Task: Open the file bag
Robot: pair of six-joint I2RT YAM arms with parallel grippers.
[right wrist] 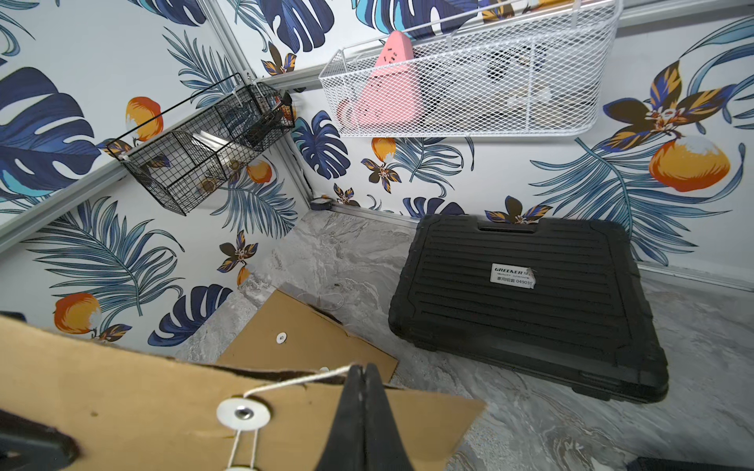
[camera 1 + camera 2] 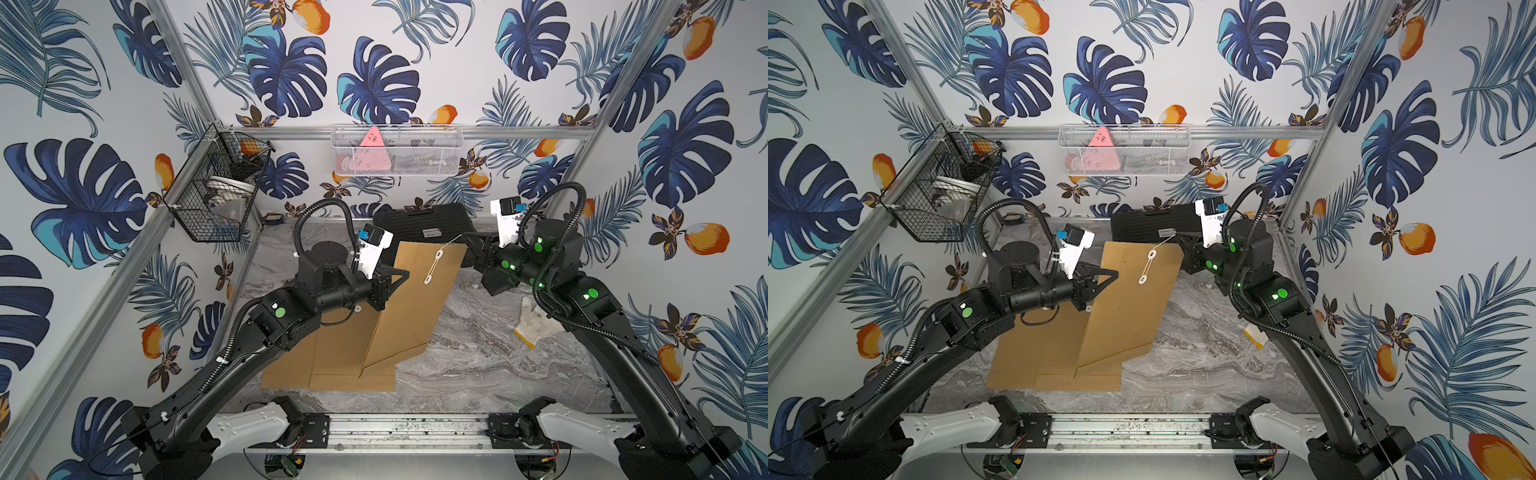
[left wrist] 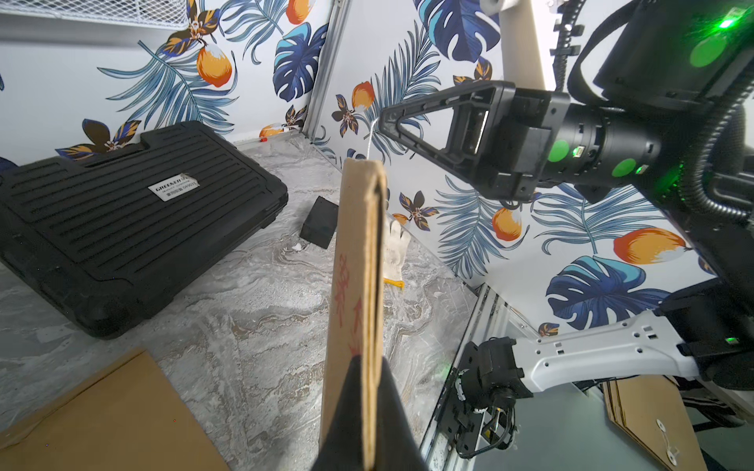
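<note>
Brown kraft card: file bag (image 2: 409, 316); held up off the table (image 2: 478, 365), standing on edge and tilted, between the two arms; its lower corner hangs over the flat bags
Left gripper (image 2: 403, 273): fingers pressed together on the bag's side edge, pinching the card; in the left wrist view the edge runs straight up out of the black fingers (image 3: 351, 391)
Right gripper (image 1: 361, 371): fingers pressed together on the white string (image 1: 298, 381), pinching its free end just beside the bag's top edge
Closure: string runs taut from the upper button (image 1: 243, 414) to the right gripper; two strands run on down to the lower button (image 2: 428, 280); judged not yet unwound
Beneath: stack of flat file bags (image 2: 332, 361), lying on the table
Nearby: black tool case (image 1: 522, 301) behind; white glove (image 2: 532, 322) well apart, to the right
Risk, string: a straight pull rather than a circling one probably tightens the loops on the button; the thin string may slip from the pinch or tear the button off the card
Risk, bag: the hold is on one edge only; a sideways tug could swing or bend the card, or drag it out of the left fingers
Risk, arms: the grippers work near each other; a wide unwinding circle could bring the right one against the bag's top or the tool case
</note>
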